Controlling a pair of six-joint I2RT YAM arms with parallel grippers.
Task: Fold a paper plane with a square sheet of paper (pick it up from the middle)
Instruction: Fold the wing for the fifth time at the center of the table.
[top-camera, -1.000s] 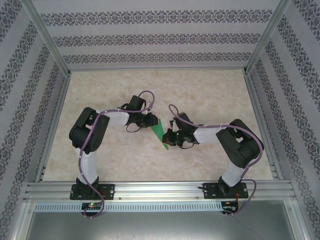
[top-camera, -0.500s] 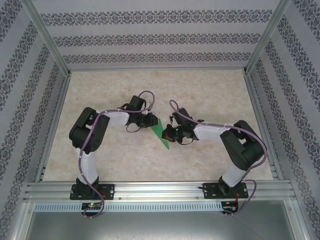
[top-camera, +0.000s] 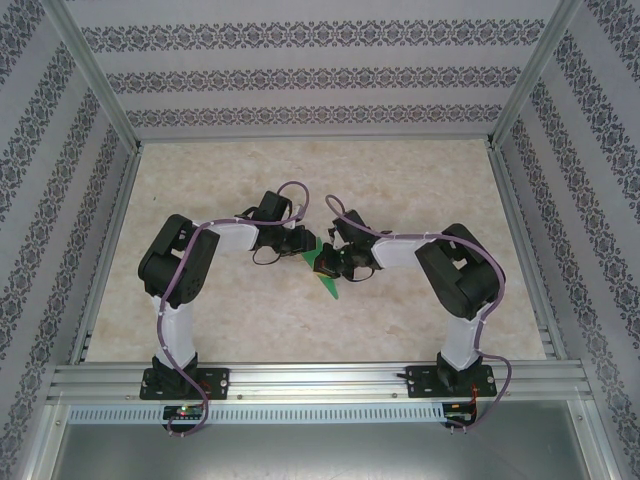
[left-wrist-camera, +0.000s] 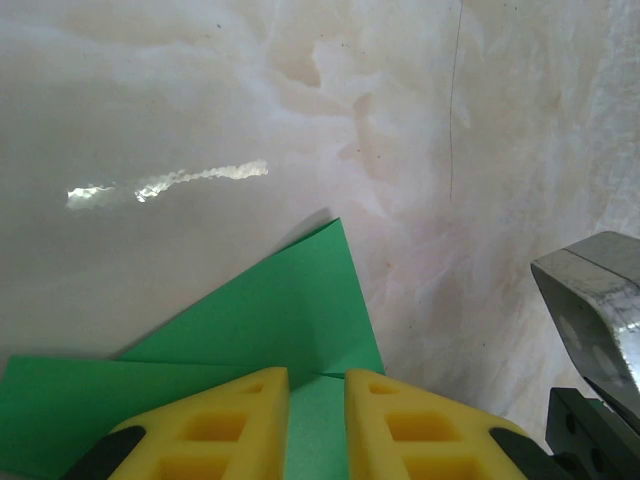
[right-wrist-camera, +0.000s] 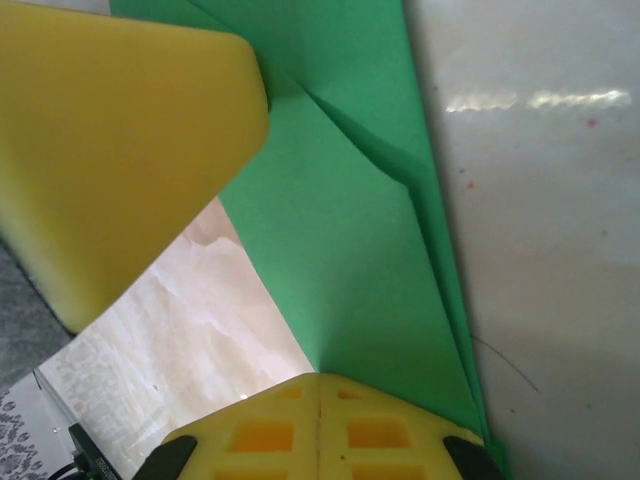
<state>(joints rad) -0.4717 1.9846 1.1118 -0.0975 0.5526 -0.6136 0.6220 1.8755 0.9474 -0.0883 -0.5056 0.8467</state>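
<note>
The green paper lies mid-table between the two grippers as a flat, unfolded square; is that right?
Not quite: the green paper is folded, with creased flaps tapering to a point, as the right wrist view shows. It does lie mid-table between the left gripper and right gripper.

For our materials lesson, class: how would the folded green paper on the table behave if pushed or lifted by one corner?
The folded green paper looks thin, so it would probably flop from one corner. Its layered creases likely stiffen it lengthwise. Lying on the glossy table, it may slide easily.
</note>
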